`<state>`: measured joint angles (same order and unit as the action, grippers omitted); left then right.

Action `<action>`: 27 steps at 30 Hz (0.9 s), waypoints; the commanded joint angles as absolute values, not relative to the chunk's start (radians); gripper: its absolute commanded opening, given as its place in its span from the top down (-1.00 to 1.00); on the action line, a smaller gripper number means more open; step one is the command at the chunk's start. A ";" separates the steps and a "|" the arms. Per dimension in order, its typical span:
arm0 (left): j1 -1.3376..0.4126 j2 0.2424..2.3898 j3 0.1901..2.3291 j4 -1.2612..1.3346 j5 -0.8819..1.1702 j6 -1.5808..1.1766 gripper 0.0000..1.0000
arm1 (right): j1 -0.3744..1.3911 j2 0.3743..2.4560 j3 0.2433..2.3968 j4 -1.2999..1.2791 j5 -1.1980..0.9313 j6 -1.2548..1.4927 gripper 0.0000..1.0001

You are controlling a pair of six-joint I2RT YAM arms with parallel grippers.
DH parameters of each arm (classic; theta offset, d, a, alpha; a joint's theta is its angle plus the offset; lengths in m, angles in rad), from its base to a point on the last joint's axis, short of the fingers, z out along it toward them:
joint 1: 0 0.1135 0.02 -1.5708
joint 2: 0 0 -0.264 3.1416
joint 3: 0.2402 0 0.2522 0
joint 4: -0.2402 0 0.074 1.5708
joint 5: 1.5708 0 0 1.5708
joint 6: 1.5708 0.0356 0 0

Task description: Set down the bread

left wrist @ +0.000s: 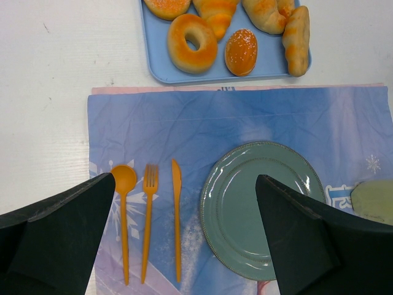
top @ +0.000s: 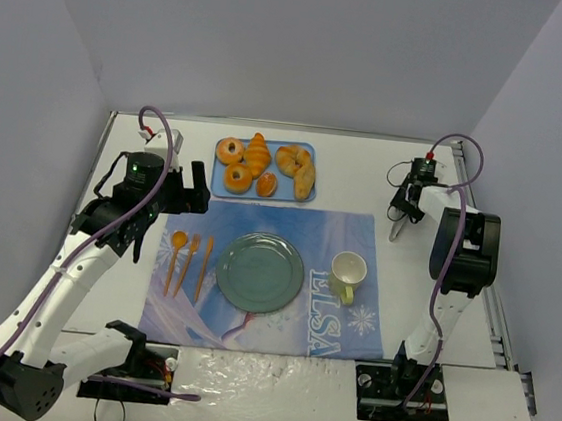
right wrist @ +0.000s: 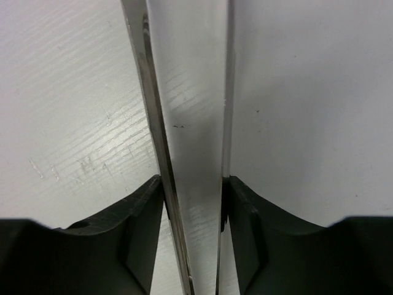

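Six pieces of golden-brown bread (left wrist: 192,43) lie together on the shallow light-blue rectangular tray (top: 262,198) at the far centre of the white worktop (top: 365,179). They are two ring doughnuts (top: 238,178), a ridged croissant (top: 258,153), a small oval bun (top: 267,184), a twisted roll (top: 288,158) and a long roll (top: 305,181).

Just near of the tray lies the blue printed placemat (top: 290,222). It carries a round grey-green plate (top: 259,272) at its centre, which is bare. A pale yellow mug (top: 348,270) stands to the right of the plate. An orange plastic spoon (top: 176,250), fork (top: 190,256) and knife (top: 203,263) lie in a row to its left.

The left arm (top: 85,260) hovers over the left part of the placemat. The left jaws stand wide apart and hold nothing.

The right arm (top: 463,250) reaches to the far right of the worktop, well apart from the tray. The right jaws press together on the two blades of slim metal tongs (top: 397,228), which point toward the near side. Whether the tips of the tongs rest on the worktop cannot be told.

Judged progress is the opening stage. The tool appears gripped, and no piece lies off the tray. What is left is probably to bring the tongs across to the tray, pinch one piece and set it down, most likely on the bare plate.
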<state>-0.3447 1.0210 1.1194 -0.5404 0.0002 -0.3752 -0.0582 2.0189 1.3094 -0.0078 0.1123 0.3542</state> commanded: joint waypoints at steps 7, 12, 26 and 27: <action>-0.341 1.014 1.138 -0.488 0.000 -0.371 -0.93 | -0.006 1.827 1.296 -0.049 0.118 0.344 0.34; -0.341 1.012 1.138 -0.486 0.000 -0.371 -0.93 | 0.049 1.756 1.317 -0.088 0.149 0.330 0.33; -0.340 1.009 1.140 -0.489 0.000 -0.370 -0.93 | 0.236 1.582 1.363 -0.168 0.159 0.318 0.30; -0.339 1.009 1.140 -0.489 0.000 -0.370 -0.93 | 0.257 1.574 1.368 -0.171 0.153 0.319 0.30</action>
